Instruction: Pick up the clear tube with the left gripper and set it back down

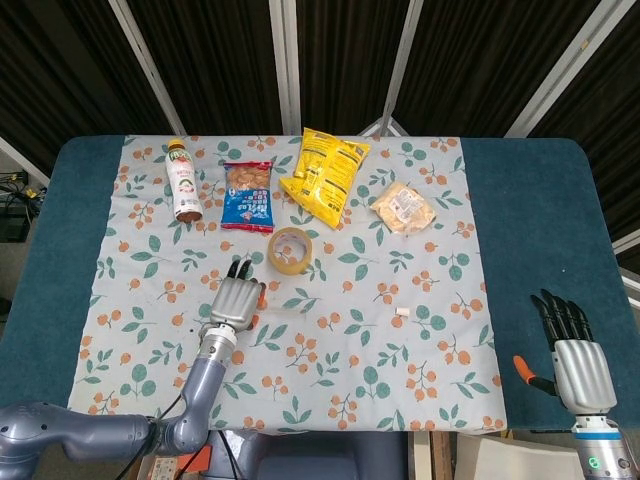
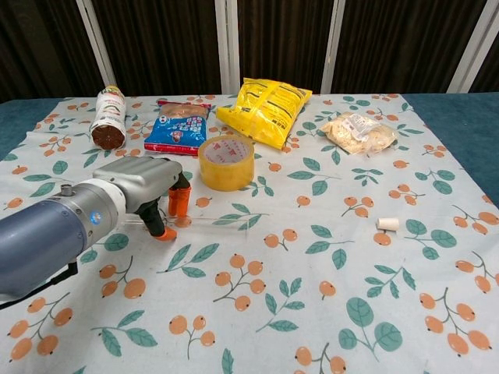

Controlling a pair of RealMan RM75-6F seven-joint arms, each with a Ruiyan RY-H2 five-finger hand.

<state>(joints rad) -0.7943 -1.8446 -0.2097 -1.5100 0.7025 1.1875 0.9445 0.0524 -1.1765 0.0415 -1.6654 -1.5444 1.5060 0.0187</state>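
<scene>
Clear tube lying on floral-clothed surface, at orange fingertips | left robot hand lowered onto it, grip cannot be told | right robot hand open, well apart | tape roll just beyond left robot hand

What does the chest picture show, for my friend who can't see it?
The robot's left hand reaches down to a thin clear tube lying on a flowery cloth. Behind sit a tape roll, bottle and snack bags.

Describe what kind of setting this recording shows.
Probably a lab or test bench for robot handling: a table under a floral cloth, dark corrugated panels behind, and snack packs laid out like practice items.
</scene>
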